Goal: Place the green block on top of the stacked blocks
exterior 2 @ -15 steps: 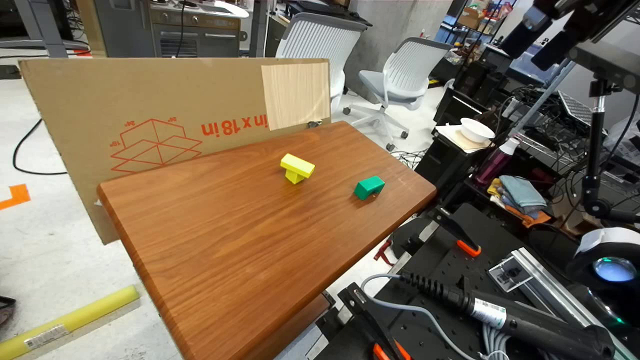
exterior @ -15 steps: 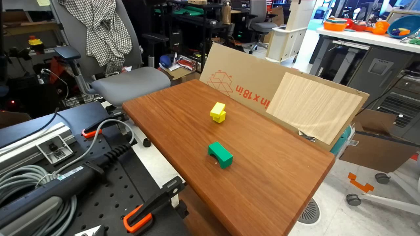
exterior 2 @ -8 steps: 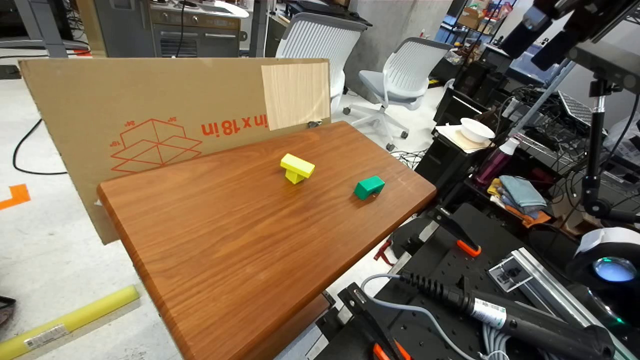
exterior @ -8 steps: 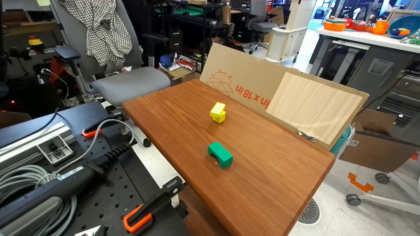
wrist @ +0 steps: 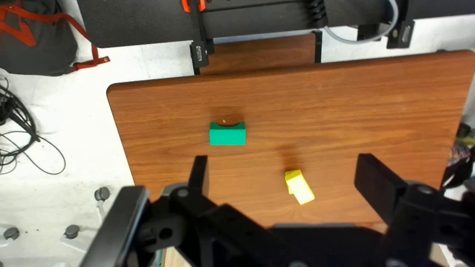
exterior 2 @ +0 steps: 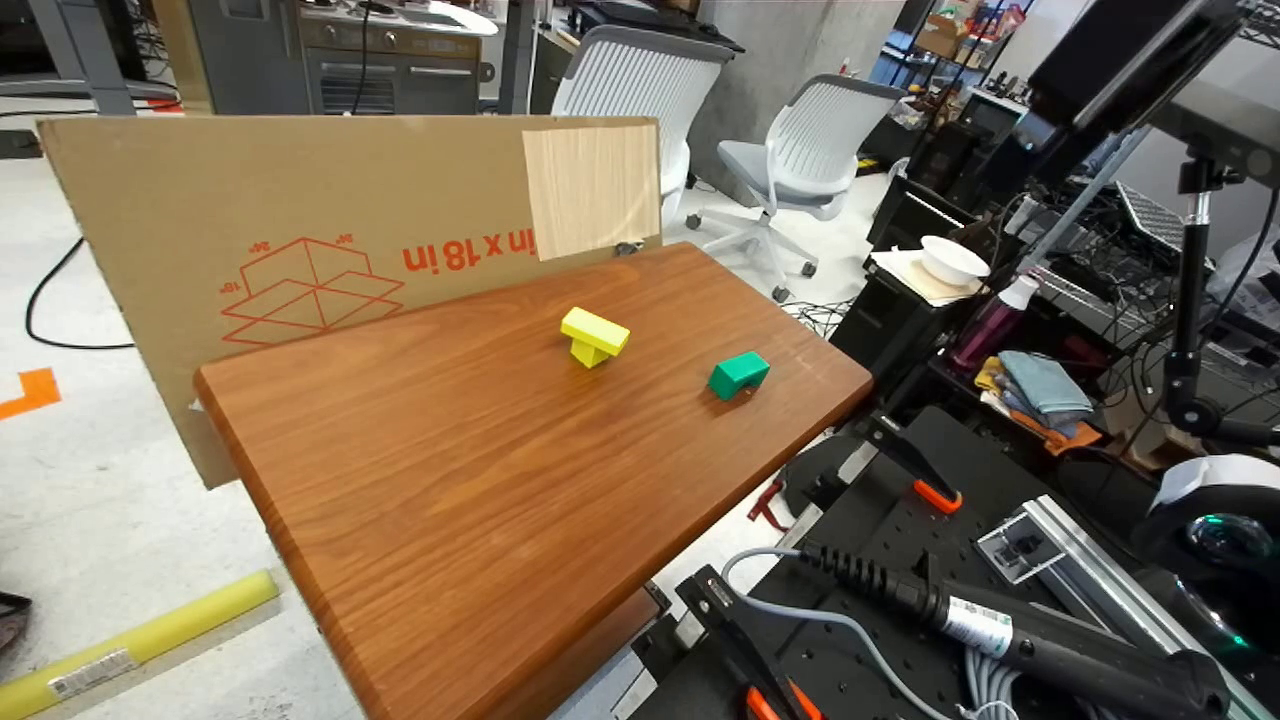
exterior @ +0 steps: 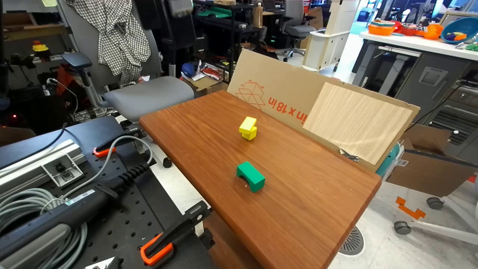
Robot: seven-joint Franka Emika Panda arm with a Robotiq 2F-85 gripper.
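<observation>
The green block [exterior: 250,176] is a bridge shape with an arched underside and stands on the wooden table. It also shows in an exterior view [exterior 2: 739,375] and in the wrist view [wrist: 227,135]. The stacked blocks [exterior: 248,128] are two yellow blocks, the upper one set at an angle across the lower. They also show in an exterior view [exterior 2: 595,335] and in the wrist view [wrist: 300,187]. My gripper [wrist: 284,161] is open and empty, high above the table. In the wrist view the yellow stack appears between its fingers and the green block beyond the left finger.
The wooden table [exterior: 298,194] has a cardboard sheet [exterior 2: 330,220] standing along one long side. A black bench [exterior: 123,209] with orange-handled clamps [exterior: 157,248], a coiled cable and a dark handheld device stands along the opposite side. A grey chair [exterior: 149,95] stands near one end.
The arm has moved: a dark part with a grey piece has come into the top of an exterior view, and the dark shape at the upper right has shifted. The blocks have not moved.
</observation>
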